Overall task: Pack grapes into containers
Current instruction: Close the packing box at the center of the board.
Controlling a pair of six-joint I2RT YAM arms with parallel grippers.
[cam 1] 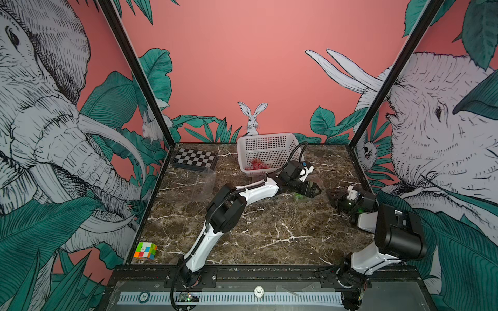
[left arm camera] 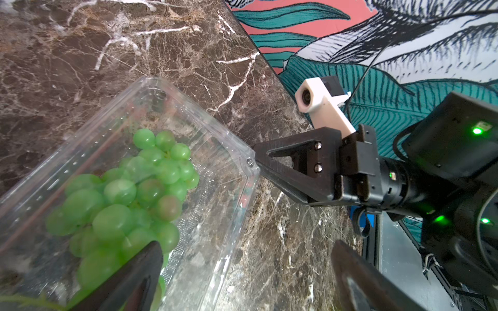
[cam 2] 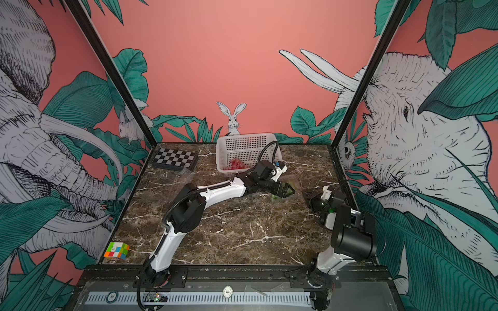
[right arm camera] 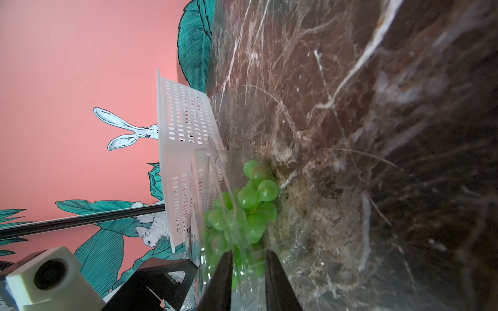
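Note:
A clear container (left arm camera: 215,150) lies on the marble table with a bunch of green grapes (left arm camera: 121,194) inside it. My right gripper (left arm camera: 257,164) is shut on that container's corner rim. In the right wrist view its wall stands between the fingertips of the right gripper (right arm camera: 249,255), with the green grapes (right arm camera: 253,199) just beyond. My left gripper (left arm camera: 248,245) is open above the same container, one finger over the grapes and the other out over bare table. Both top views show only a glimpse of the green grapes (cam 1: 298,196) under the left gripper (cam 1: 316,191). A bunch of red grapes (cam 1: 256,164) lies in the white basket (cam 1: 269,140).
A second clear container (cam 1: 206,183) stands empty in front of a chessboard (cam 1: 194,159) at the back left. A colour cube (cam 1: 145,251) sits at the front left corner. The right gripper (cam 1: 330,196) works close to the right wall.

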